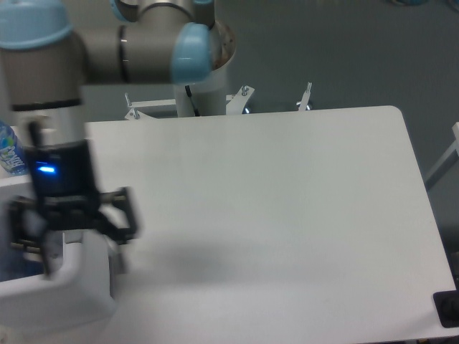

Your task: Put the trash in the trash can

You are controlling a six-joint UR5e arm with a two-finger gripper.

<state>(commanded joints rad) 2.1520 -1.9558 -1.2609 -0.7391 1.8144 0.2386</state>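
arm: reaching down at left | tool [75, 222]: fingers spread wide, empty, motion-blurred

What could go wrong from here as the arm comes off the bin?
The pincer is open, blurred and well above the bin rim; if it dips, a finger could clip it and shove the bin. The water bottle stands close by the arm at the table's left edge; a sideways swing could knock it over.
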